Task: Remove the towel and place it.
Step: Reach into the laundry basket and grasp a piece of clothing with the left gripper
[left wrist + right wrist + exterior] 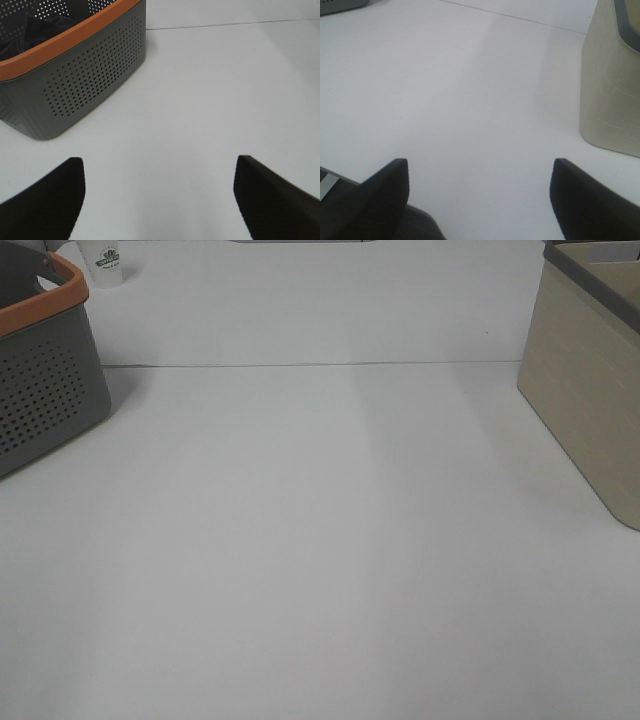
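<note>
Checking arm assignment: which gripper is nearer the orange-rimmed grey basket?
Left. The left gripper faces the grey basket close ahead; the right gripper is by the beige bin, across the table.

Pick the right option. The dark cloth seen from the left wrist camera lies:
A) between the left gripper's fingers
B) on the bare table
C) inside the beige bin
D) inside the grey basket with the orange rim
D: the left wrist view shows the dark cloth down inside the grey basket, behind its orange rim, while the left gripper is open and empty.
</note>
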### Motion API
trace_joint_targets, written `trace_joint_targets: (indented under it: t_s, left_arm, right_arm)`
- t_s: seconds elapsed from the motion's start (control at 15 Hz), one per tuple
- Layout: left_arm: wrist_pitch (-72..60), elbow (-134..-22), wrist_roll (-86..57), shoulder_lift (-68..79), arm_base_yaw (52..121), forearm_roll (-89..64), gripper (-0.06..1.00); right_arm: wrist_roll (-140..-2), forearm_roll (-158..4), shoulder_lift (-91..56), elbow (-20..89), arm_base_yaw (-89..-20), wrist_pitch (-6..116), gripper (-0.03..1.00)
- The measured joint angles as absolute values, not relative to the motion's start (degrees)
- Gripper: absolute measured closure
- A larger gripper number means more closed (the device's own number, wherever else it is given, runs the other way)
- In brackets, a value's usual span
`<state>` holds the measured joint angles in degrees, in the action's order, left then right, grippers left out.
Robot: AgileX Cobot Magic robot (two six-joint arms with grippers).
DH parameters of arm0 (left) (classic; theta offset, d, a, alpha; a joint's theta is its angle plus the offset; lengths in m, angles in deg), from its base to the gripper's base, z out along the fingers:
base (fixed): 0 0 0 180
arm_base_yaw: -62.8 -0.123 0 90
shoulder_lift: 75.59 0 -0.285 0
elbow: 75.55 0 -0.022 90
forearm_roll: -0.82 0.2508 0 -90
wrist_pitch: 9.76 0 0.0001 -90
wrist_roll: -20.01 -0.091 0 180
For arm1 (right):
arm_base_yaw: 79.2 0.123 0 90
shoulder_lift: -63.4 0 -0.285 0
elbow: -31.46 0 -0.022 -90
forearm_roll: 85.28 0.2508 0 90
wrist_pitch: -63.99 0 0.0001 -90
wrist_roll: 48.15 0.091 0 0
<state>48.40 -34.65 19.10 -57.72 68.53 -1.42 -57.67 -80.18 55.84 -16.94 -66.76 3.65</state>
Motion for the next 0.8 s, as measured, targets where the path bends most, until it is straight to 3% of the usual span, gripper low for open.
trace_joint_targets:
  t_s: [0.8]
  left_arm:
    - [48.28,-56.6,13.31,-21.91,68.53,-1.42,0.18]
  right_arm:
    - [-57.67,-80.18,55.84,-16.94,-66.76,3.65,0.2]
